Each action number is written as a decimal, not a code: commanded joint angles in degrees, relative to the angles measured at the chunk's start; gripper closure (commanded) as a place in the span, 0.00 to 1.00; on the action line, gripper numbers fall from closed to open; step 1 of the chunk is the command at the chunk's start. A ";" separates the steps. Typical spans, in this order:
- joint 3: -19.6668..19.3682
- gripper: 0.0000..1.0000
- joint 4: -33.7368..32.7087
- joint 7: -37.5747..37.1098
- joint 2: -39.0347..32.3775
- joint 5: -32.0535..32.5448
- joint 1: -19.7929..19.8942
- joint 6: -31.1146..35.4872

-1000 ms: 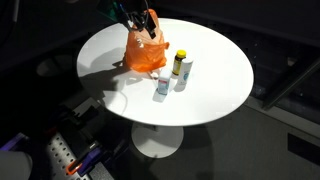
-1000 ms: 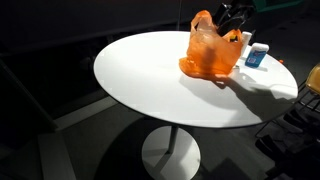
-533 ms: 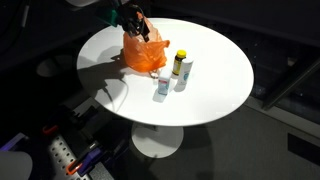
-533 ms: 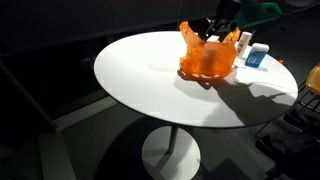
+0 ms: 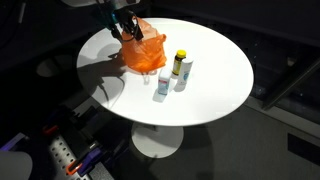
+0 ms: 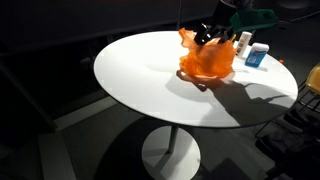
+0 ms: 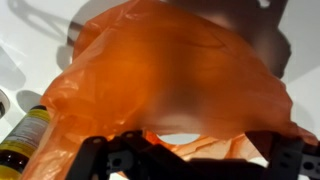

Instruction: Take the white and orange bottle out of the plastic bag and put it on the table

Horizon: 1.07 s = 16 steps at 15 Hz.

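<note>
Bag [image 5: 143, 56] shifted sideways, pincer [image 5: 128, 28] at rim, yellow-capped bottle [image 5: 181, 68], small bottle [image 5: 162, 88] beside

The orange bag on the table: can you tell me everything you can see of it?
The orange plastic bag looks like thin, crinkled film. It sits slumped in a loose heap on the round white table, toward one side of the top. Its upper edge is bunched and rises to the gripper, which is right at it; whether the jaws pinch the film cannot be told. In the wrist view its folds fill most of the picture. Nothing inside it shows. A yellow-capped bottle stands beside it.
</note>
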<state>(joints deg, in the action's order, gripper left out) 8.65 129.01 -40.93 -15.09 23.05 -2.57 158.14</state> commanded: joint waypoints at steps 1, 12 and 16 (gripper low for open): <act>-2.81 0.00 0.46 5.81 1.87 -7.16 -3.79 -2.95; -7.62 0.81 -0.23 7.78 5.99 -9.17 -6.14 -7.97; -7.94 0.81 -0.46 7.51 9.06 -8.47 -5.84 -8.75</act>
<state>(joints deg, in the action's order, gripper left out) 1.03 128.78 -35.29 -9.20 15.19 -8.37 151.83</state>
